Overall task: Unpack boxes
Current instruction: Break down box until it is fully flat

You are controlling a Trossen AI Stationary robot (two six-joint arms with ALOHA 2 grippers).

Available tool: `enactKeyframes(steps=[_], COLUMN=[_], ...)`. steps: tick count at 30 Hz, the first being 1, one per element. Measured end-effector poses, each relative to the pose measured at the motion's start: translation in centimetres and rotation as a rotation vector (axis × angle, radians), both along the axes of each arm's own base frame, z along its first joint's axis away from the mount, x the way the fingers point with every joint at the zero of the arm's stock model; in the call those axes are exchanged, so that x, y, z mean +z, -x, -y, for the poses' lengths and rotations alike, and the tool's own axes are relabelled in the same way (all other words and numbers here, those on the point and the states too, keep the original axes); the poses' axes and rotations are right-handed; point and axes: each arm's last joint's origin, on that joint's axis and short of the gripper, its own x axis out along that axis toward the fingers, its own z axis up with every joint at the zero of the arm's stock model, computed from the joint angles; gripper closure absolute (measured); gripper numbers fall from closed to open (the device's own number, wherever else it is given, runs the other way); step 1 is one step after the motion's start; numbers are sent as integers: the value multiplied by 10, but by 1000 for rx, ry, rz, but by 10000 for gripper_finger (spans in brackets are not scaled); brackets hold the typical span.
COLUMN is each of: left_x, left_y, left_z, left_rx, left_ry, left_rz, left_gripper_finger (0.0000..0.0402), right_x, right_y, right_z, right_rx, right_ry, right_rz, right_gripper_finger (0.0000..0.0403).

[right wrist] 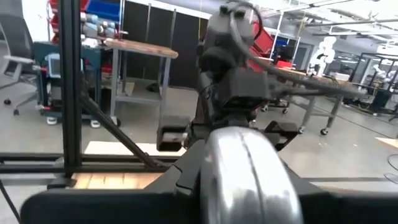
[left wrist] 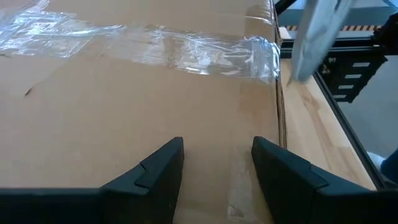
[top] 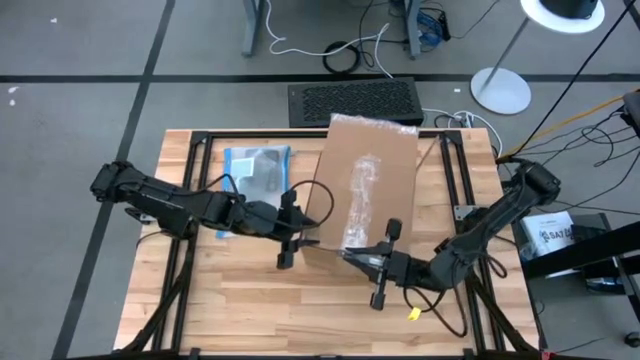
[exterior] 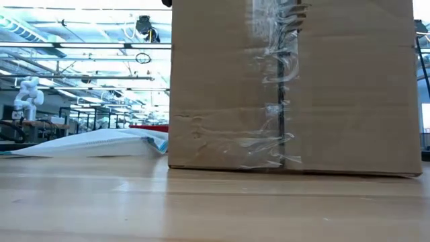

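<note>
We have the box (top: pixel 368 185) sealed up in front of us, a plain brown carton standing on the wooden surface (top: pixel 230 300), with a strip of crinkled clear tape (top: pixel 360 200) running down the middle of its top. From the low view the box (exterior: pixel 292 87) fills most of the picture, and that tape (exterior: pixel 279 87) carries on down the side facing us, wrinkled and glossy.

Over to the left pincer (top: pixel 290 232), which sits right at the box's near left corner, just above the cardboard. In its own wrist view the left pincer (left wrist: pixel 216 168) has its two dark fingers (left wrist: pixel 155 177) standing apart with bare cardboard showing between them, gripping nothing, and the box (left wrist: pixel 124 112) top stretches away ahead of it with the tape (left wrist: pixel 155 43) lying across the far end.

The right pincer (top: pixel 372 262) is at the box's near edge, ahead of the left pincer and just off the cardboard. Its wrist view is blocked by a rounded metal shape (right wrist: pixel 249 174) close to the lens, with the left arm (right wrist: pixel 233 68) rising beyond it, so we cannot tell how its fingers stand.

Behind the left pincer, on the far side of its arm, a clear plastic pouch with blue edge (top: pixel 255 172) lies flat on the surface. Beyond the box, off the surface's far edge, sits a black grille-topped unit (top: pixel 355 100).
</note>
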Motion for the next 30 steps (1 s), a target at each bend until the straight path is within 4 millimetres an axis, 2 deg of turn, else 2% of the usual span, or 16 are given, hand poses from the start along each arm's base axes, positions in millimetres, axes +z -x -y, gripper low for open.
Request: enactKeyframes(steps=[22,30], left_x=[0,1], left_y=[0,-1], left_z=[0,-1], left_rx=[2,15], left_ry=[-2,-6], left_rz=[0,9], left_gripper_finger=[201,201], right_x=[-7,-7], right_y=[-2,8], right_z=[-1,-12], right_rx=[-48,-76], right_ry=[2,14], right_rz=[-32,-44], right_gripper_finger=[336,336])
